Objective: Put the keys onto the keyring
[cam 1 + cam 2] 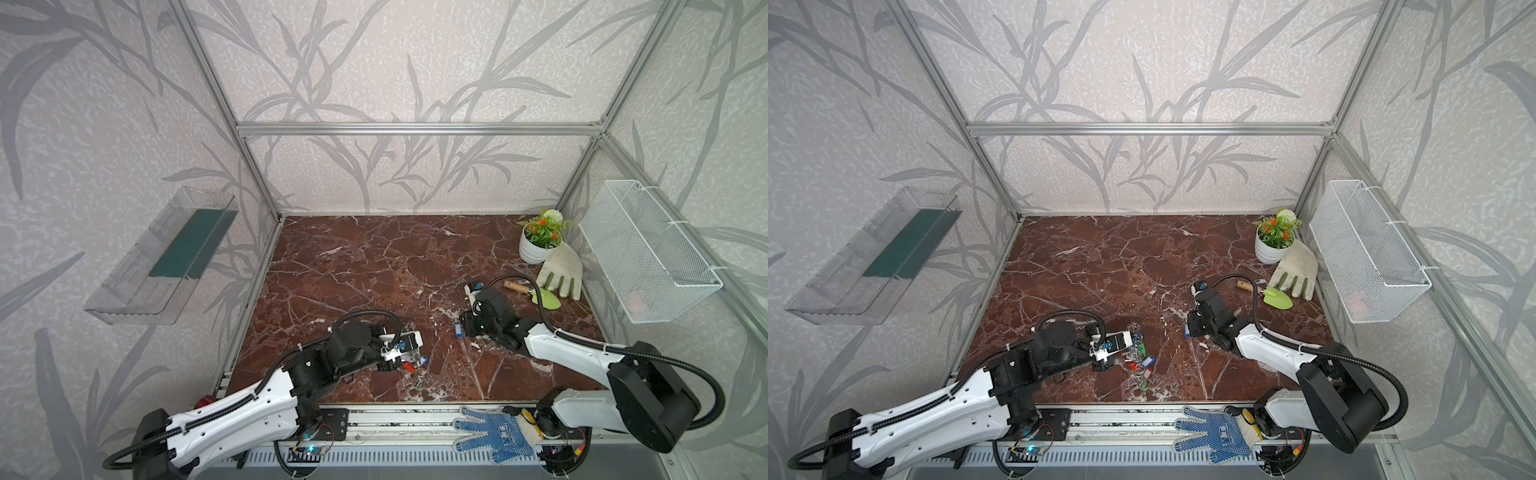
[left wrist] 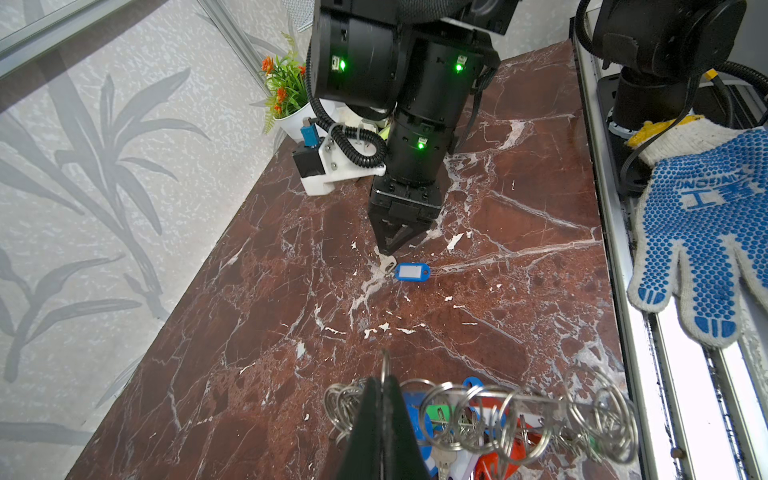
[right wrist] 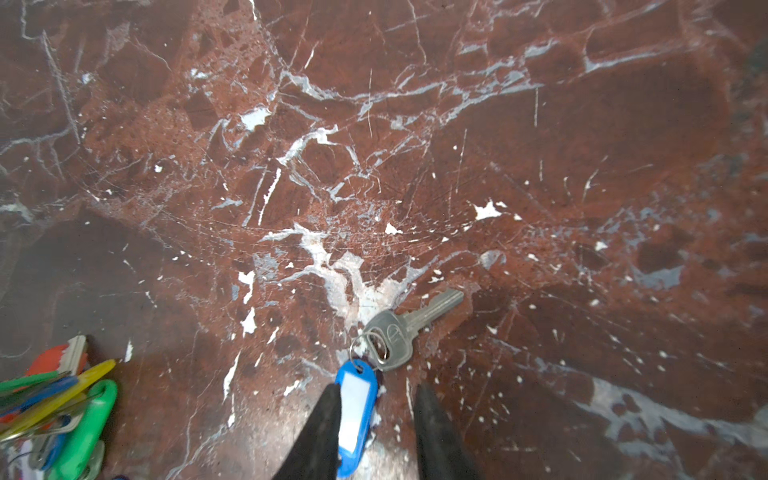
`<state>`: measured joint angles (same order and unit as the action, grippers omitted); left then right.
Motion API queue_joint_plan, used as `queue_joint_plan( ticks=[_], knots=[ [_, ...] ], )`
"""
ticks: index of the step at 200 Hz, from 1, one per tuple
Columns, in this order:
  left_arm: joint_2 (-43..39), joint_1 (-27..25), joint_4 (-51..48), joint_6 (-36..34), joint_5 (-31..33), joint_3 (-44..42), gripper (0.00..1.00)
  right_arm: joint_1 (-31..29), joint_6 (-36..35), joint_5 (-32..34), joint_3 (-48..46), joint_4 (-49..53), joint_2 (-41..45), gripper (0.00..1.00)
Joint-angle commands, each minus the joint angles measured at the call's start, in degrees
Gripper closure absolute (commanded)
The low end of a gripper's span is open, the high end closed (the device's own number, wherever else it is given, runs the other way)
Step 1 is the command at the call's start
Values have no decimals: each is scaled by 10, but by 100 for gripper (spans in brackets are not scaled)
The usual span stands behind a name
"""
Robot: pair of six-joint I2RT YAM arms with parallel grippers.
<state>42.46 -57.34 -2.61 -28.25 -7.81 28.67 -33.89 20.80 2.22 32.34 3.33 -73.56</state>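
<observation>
Left end effector (image 2: 381,380) has its 2 fingers pressed together on the keyring (image 2: 536,401), pinching it at the rim so the disc shows edge-on in the left wrist view, with wire split rings fanned along it. A bunch of keys (image 1: 1139,360) with red, green, blue and yellow tags hangs from those rings, near the front middle of the tabletop (image 1: 353,270). Right end effector (image 3: 376,388) is spread - its 2 fingers stand apart, low over the tabletop right of the middle, well apart from the bunch. Between them lies the blue tag (image 3: 355,411) of 1 loose key (image 3: 409,324), resting flat on the tabletop; the tag is clear of both fingers. A small ring joins the tag to the silver key, whose blade points away from the fingers.
</observation>
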Motion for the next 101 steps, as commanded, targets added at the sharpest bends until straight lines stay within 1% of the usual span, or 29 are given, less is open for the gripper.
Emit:
queue_joint_plan(
  ticks=[1, 16, 36, 41, 48, 68, 101],
  knots=[
    [-10, -4, 22, 4, -8, 24, 100, 7, 8, 13, 74, 118, 14, 64],
    [-10, -4, 22, 5, -9, 24, 100, 12, 19, 8, 135, 196, -14, 63],
    [-10, -4, 21, 4, -8, 24, 100, 14, 28, -22, 226, 309, -76, 61],
    [-10, -4, 21, 4, -8, 24, 100, 14, 41, -24, 254, 343, -98, 60],
    [-10, -4, 21, 4, -9, 24, 100, 14, 55, -28, 275, 367, -114, 59],
    [-13, -4, 20, 3, -8, 24, 100, 9, 85, -45, 294, 373, -160, 60],
    [-18, -4, 21, 3, -8, 24, 100, 2, 117, -33, 297, 361, -198, 62]
  ],
)
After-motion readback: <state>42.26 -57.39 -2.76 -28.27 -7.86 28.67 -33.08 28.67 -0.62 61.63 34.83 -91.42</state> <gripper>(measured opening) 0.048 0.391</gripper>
